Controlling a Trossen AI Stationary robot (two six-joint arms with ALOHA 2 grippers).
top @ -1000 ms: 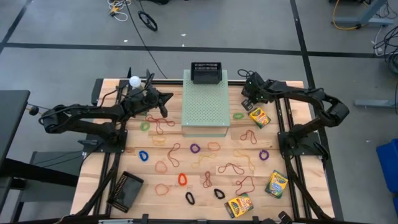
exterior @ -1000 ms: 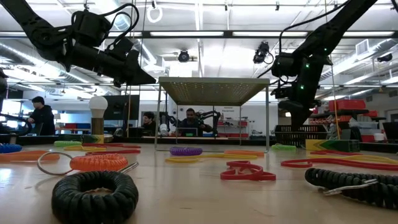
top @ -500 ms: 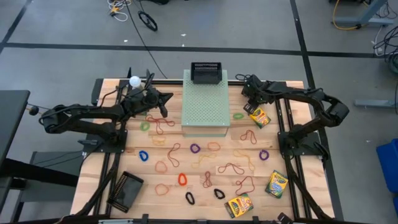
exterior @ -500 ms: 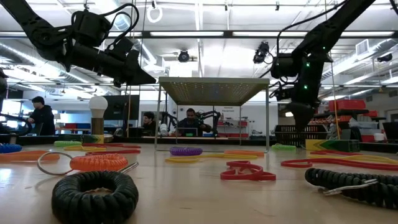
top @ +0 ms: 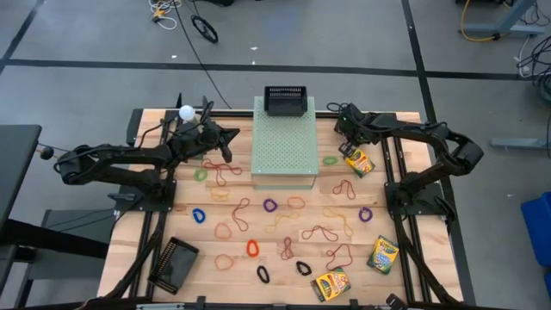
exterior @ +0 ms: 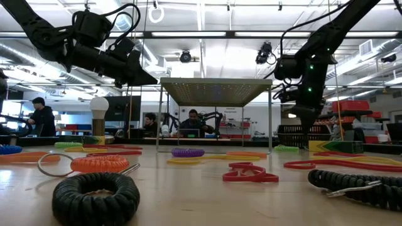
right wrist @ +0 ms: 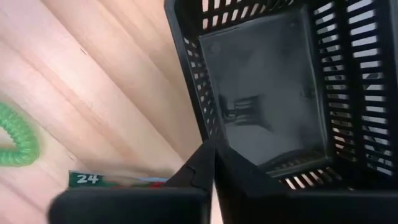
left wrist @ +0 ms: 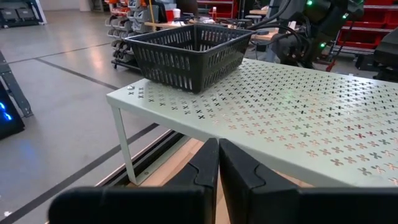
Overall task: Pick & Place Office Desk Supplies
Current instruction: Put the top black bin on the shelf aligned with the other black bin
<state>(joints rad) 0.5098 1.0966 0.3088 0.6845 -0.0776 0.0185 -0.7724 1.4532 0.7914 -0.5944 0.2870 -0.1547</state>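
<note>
Crayon box (top: 358,162) beside right gripper (top: 344,136) (fingers closed, above black tray (right wrist: 273,93))

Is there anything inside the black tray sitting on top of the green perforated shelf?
No: in the high view the black mesh tray on the pale-green perforated shelf shows only its bare dark floor.

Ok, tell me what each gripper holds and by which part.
Left gripper: shut, nothing held. Right gripper: seemingly pinching the black mesh tray by its side wall, near a corner.
</note>
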